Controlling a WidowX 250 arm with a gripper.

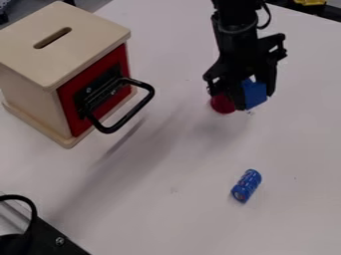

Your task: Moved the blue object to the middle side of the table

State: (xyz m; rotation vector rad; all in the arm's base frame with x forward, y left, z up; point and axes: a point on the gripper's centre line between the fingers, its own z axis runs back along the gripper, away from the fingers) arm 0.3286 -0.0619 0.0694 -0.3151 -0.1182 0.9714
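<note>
- Because the blue block [254,94] is between the gripper's fingers in the camera view, I take it for the task's blue object; the gripper [253,97] looks closed on it, a finger on either side.
- The block is in the upper right part of the view, over the white table [200,219]. Whether its underside touches the tabletop I cannot tell.
- The arm [234,42] hangs down from the top edge, probably so that the fingers can straddle the block and later let it down without tipping it.
- Just beside the block, partly behind a finger, is a round red thing [222,103]. A careless sideways move could knock it, so a little lift first seems wise.
- The wooden box [86,37] stands at the upper left, well apart from the block, its red door [73,99] and black handle [138,110] facing the table's middle; the handle juts out and may want a wide berth.
- The blue cylinder [246,186] lies on its side nearer the camera, probably just to be left alone, though it too is blue.
- As for looks, the block is a plain, bright blue with flat faces and straight edges, partly covered by the black fingers; such flat sides should suit a firm pinch.
</note>
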